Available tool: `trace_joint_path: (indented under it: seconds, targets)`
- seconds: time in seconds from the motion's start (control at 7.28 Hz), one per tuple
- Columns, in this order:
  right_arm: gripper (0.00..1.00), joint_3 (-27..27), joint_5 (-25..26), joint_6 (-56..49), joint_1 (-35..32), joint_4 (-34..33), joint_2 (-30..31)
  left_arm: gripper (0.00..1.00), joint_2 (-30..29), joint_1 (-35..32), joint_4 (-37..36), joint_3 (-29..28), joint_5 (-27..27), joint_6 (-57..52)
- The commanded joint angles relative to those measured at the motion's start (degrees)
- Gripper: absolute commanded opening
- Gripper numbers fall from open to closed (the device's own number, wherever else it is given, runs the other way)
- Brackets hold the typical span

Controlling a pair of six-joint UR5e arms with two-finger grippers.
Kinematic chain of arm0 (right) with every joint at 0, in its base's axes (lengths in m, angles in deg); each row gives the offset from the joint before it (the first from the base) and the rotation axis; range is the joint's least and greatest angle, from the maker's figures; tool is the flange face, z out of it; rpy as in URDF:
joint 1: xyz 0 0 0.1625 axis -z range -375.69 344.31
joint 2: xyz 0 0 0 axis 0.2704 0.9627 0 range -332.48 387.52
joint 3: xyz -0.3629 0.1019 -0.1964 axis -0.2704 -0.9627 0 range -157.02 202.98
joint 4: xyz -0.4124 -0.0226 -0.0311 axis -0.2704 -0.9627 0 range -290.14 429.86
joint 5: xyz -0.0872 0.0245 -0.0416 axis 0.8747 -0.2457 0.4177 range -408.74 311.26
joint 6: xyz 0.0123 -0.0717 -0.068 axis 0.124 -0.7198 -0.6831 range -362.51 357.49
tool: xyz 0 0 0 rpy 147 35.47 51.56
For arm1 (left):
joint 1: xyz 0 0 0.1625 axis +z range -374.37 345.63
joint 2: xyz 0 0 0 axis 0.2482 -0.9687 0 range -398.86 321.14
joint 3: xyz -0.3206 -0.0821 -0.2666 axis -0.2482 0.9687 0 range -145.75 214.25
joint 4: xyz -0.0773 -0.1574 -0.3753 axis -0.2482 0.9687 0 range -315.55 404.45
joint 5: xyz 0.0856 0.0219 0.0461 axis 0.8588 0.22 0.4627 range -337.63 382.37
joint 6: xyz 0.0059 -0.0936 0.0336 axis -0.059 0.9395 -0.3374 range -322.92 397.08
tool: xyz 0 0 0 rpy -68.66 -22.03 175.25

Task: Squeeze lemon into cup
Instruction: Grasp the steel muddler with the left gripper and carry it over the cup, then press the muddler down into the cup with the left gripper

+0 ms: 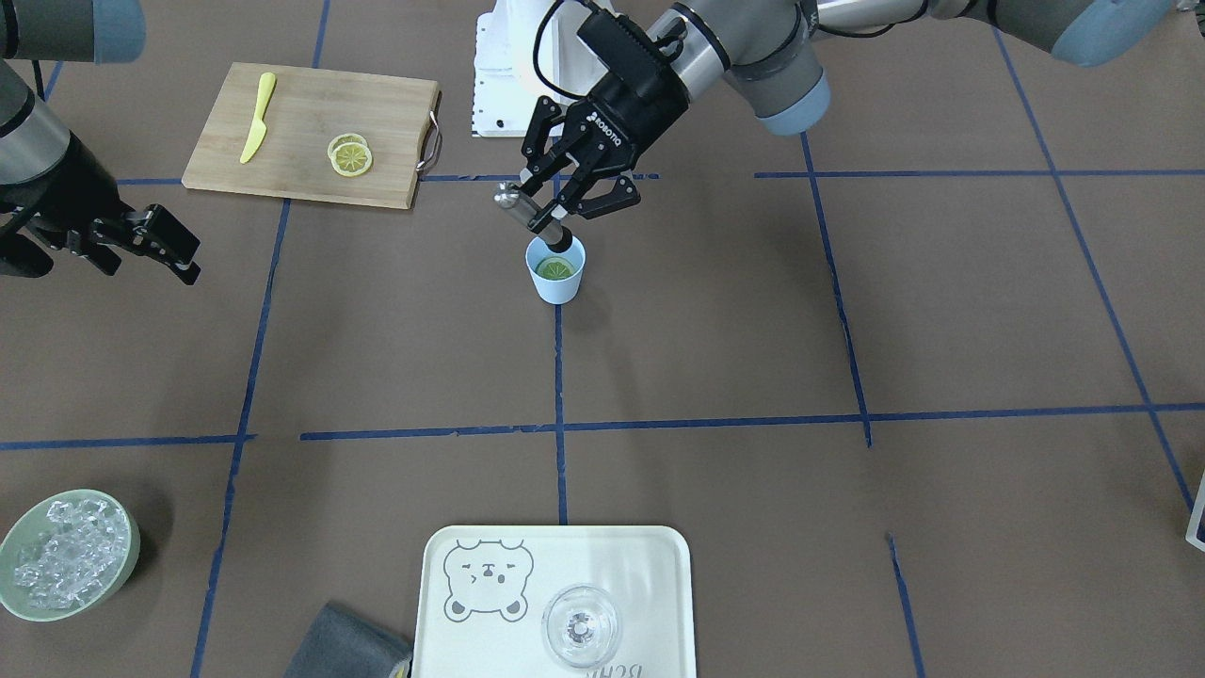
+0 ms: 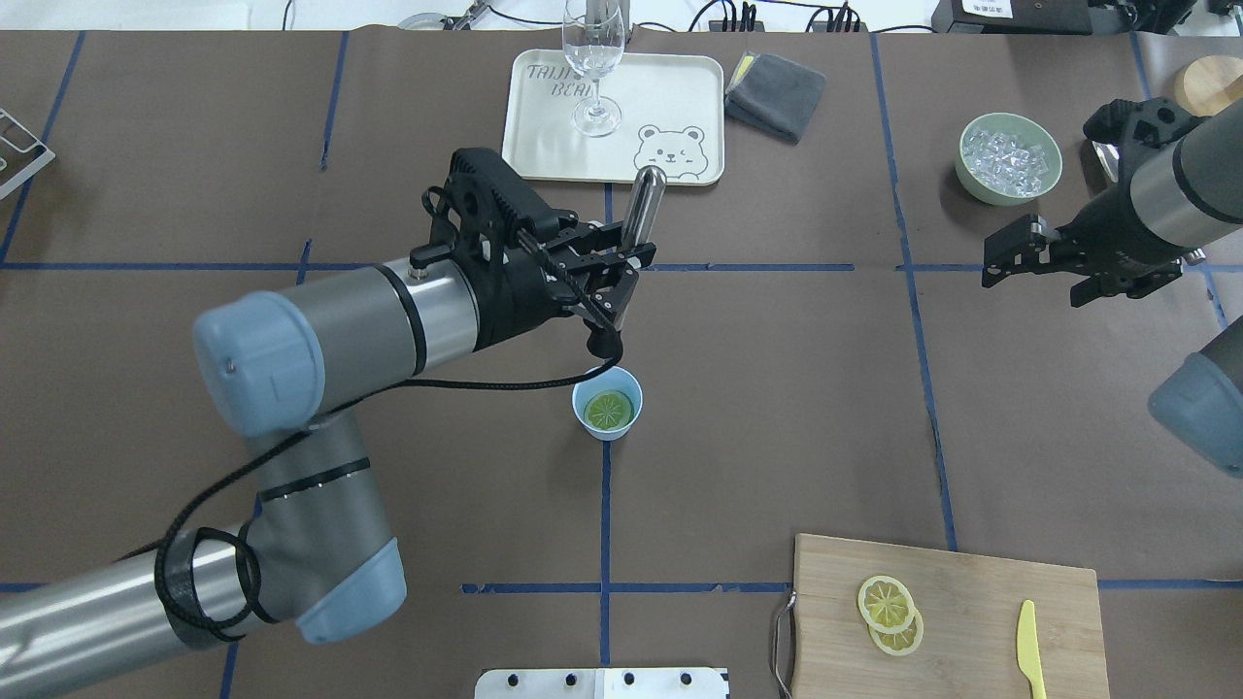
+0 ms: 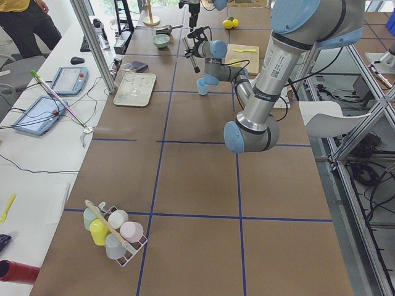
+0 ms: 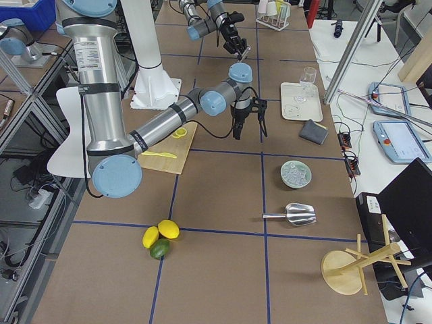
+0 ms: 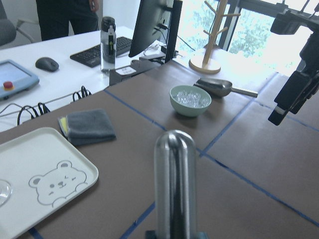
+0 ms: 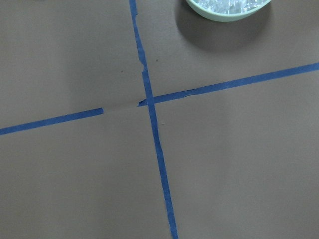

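The light-blue cup (image 1: 557, 281) (image 2: 586, 413) stands on the middle of the table with one lemon slice (image 1: 554, 268) (image 2: 608, 411) lying flat inside it. My left gripper (image 1: 555, 202) (image 2: 617, 267) is shut on a metal muddler (image 1: 513, 201) (image 2: 643, 204) (image 5: 174, 184), held tilted, its black tip just above the cup's far rim. Two more lemon slices (image 1: 350, 155) (image 2: 889, 607) overlap on the cutting board. My right gripper (image 1: 113, 247) (image 2: 1044, 264) hovers open and empty, far from the cup, near the ice bowl.
The wooden cutting board (image 1: 301, 94) (image 2: 971, 582) carries a yellow knife (image 1: 257, 118) (image 2: 1029, 646). A pale-green bowl of ice (image 1: 66, 556) (image 2: 1010, 160) (image 5: 189, 99), a bear tray (image 1: 650, 565) (image 2: 680, 97) with a clear glass (image 1: 581, 626) (image 2: 592, 58), and a grey cloth (image 2: 774, 92) lie on the operators' side.
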Motion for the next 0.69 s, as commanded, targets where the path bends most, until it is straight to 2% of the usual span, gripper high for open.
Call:
trace_joint_path:
  seconds: [0.0,0.27,0.41,0.55]
  targets:
    - [1.00,-0.6,-0.4,-0.6,-0.7,0.0,0.3,0.00,0.7,5.1,17.6,-5.1,11.9,-7.1]
    - [1.00,-0.7,-0.3,-0.5,-0.7,0.0,0.2,0.00,0.9,6.8,25.0,-9.5,18.2,-7.5]
    - [1.00,-0.8,-0.4,-0.5,-0.7,0.0,0.2,0.00,0.8,6.9,25.6,-9.6,18.9,-9.5]
    - [1.00,-0.9,-0.4,-0.3,-0.7,0.0,0.3,0.00,0.5,8.4,25.8,-10.9,21.9,-11.1]
